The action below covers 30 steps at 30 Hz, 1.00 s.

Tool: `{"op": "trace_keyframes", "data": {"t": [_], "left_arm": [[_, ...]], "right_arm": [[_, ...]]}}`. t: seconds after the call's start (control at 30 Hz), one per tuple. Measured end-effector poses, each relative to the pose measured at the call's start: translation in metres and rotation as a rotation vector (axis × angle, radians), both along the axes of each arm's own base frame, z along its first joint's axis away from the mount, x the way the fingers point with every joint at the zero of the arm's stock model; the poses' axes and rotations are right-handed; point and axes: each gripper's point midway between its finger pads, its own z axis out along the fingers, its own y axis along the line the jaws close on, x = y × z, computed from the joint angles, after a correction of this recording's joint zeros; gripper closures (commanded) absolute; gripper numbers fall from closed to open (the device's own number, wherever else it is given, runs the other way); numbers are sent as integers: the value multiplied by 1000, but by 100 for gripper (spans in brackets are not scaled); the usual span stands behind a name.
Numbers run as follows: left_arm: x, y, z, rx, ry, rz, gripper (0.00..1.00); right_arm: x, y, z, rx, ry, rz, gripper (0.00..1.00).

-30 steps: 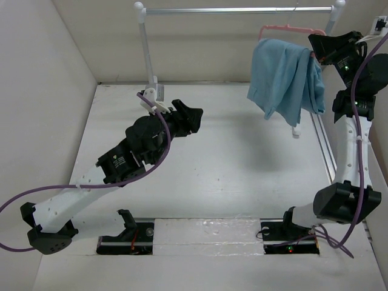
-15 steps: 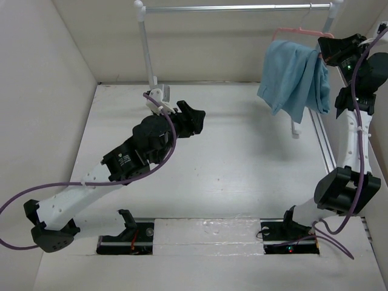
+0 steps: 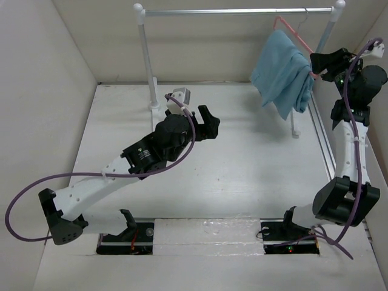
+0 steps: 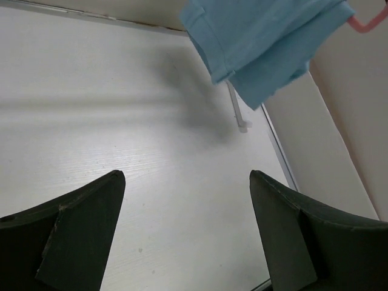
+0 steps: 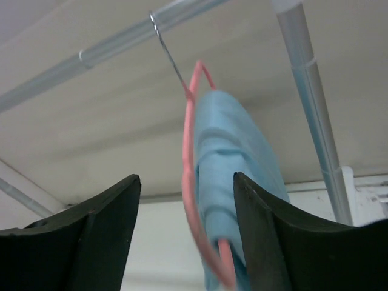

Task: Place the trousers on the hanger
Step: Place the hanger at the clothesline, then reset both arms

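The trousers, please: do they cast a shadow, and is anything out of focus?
Left wrist view: the trousers throw a soft shadow across the table. Right wrist view: the near hanger and fingers look soft. Top external view: evenly lit, sharp.

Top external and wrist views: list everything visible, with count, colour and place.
trousers: one, light blue, draped over the hanger
hanger: one, pink, hooked on the rail near its right post
garment rail: one, silver-white, back of the table
table: one, white, under everything
left claw: one, black, open and empty above the table
right claw: one, black, open, fingers either side of the hanger's rim
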Motion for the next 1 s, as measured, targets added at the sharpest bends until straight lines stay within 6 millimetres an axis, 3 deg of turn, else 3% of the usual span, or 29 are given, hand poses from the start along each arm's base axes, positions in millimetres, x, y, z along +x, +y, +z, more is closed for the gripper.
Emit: {"op": "trace_keyframes", "data": {"t": [0.07,0.1,0.27,0.3,0.37,0.47,0.53,0.63,0.73,0.83,0.9,0.97,1.0], "left_arm": [[1,-3,-5,9,9,-5,14],[1,-5,-8,17,15,-8,5],[4,-11,-36,87,72,-7,1],[5,-12,-43,105,88,-6,1],[4,-12,-54,137,113,-6,1],[3,-11,-62,156,138,-21,1],[5,-10,-67,142,154,-47,1],[9,6,-93,147,204,-56,1],[1,30,-139,186,287,-51,1],[-23,45,-183,216,380,-77,1],[-35,49,-199,212,426,-94,1],[-43,51,-209,202,456,-105,1],[-44,49,-210,189,463,-113,1]], "right_arm": [[-4,0,-9,-11,40,-9,29],[-7,0,-13,-19,60,-14,25],[-27,-1,-17,-80,155,-57,30],[-34,-1,-14,-97,165,-66,0],[-49,3,-7,-124,168,-73,0],[-79,23,3,-177,139,-47,0],[-101,52,-2,-210,115,20,0],[-133,100,-43,-245,143,167,0],[-161,131,-122,-277,275,294,0],[-186,139,-216,-288,492,363,0],[-205,139,-272,-280,634,383,0],[-229,139,-314,-258,753,402,0],[-237,140,-325,-249,789,411,0]]}}
